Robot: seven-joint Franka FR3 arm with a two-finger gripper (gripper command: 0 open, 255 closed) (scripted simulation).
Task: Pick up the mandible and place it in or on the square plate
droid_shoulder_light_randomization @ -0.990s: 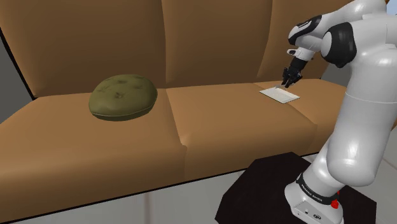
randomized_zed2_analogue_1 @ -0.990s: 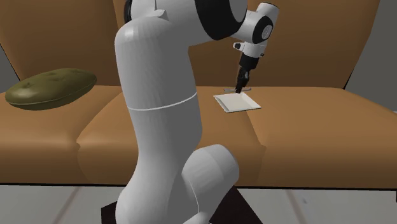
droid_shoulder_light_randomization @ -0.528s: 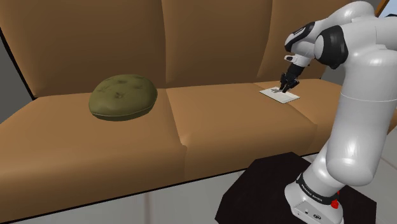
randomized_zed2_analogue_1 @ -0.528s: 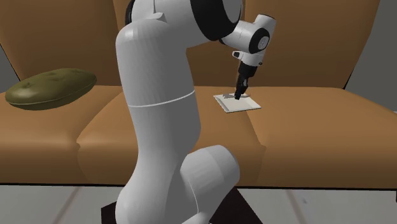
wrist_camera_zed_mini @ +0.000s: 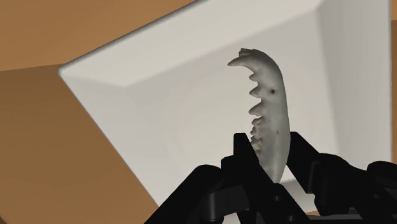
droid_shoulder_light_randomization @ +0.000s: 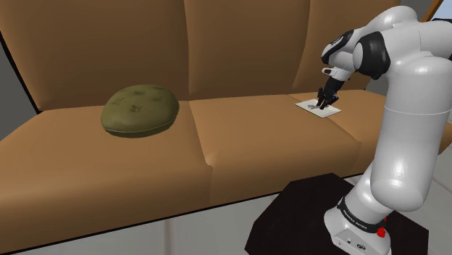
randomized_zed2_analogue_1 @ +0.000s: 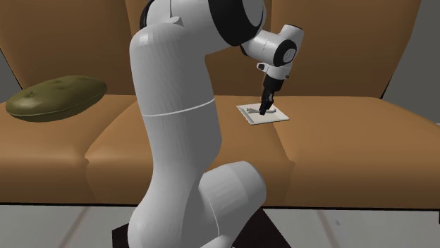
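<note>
Mandible (wrist_camera_zed_mini: pixel 270 121) clasped in jaws over square plate (wrist_camera_zed_mini: pixel 172 108), olive cushion (droid_shoulder_light_randomization: pixel 140 111) well apart.

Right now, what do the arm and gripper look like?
The arm has glossy white rounded links, dark joints, a dark lettered band and a red spot at its base. The gripper is all black, with two blocky fingers.

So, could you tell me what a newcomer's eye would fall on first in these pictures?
Probably the big white arm in the middle of the second exterior view, reaching over a brown sofa. Next, in the wrist view, the black gripper is shut on a pale, toothed mandible, with the white square plate close below it. The olive-green lump on the sofa seat at the shoulder view's left also stands out.
</note>
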